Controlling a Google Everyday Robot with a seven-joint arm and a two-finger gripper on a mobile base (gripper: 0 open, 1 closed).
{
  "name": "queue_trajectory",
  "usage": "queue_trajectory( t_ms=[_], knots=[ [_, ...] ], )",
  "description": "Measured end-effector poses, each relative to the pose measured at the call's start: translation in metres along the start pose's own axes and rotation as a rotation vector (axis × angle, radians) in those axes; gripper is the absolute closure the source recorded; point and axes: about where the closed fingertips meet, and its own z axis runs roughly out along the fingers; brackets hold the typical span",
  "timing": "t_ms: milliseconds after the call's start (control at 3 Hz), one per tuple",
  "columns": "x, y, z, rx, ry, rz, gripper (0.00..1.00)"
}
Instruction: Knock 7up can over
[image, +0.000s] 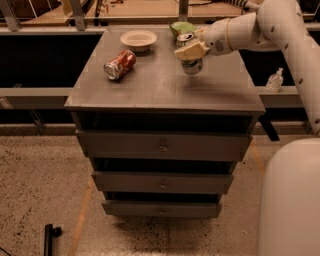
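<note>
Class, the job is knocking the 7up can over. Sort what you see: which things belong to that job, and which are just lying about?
Belongs to the job:
7up can, right rear of the cabinet top
the robot's hand, right against that can

Just lying about:
red can, on its side
white bowl
green bag
clear bottle, off to the right

From where I stand, no lettering, brand or number can be read anywhere. The silver-white aluminium drink can (193, 66) shows no legible mark, and it is partly hidden behind the robot's tan end effector (191, 51), which sits against it over the right rear of the grey tabletop (160, 87). The red and silver drink can (120, 64), lying on its side, carries no readable name. The same goes for the green snack bag (181, 27) and the small clear bottle (274, 81) beyond the tabletop's right edge.
</note>
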Motion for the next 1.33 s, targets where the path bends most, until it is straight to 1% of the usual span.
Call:
queue_trajectory(
  t_ms=[333,667,1000,1333],
  knots=[
    [-0.020,0.011,0.003,-0.034,0.208,-0.144,1.00],
    [-0.019,0.022,0.014,-0.087,0.401,-0.242,1.00],
    [-0.009,0.029,0.028,-0.138,0.579,-0.341,1.00],
    [0.001,0.030,0.038,-0.170,0.704,-0.407,0.82]
  ],
)
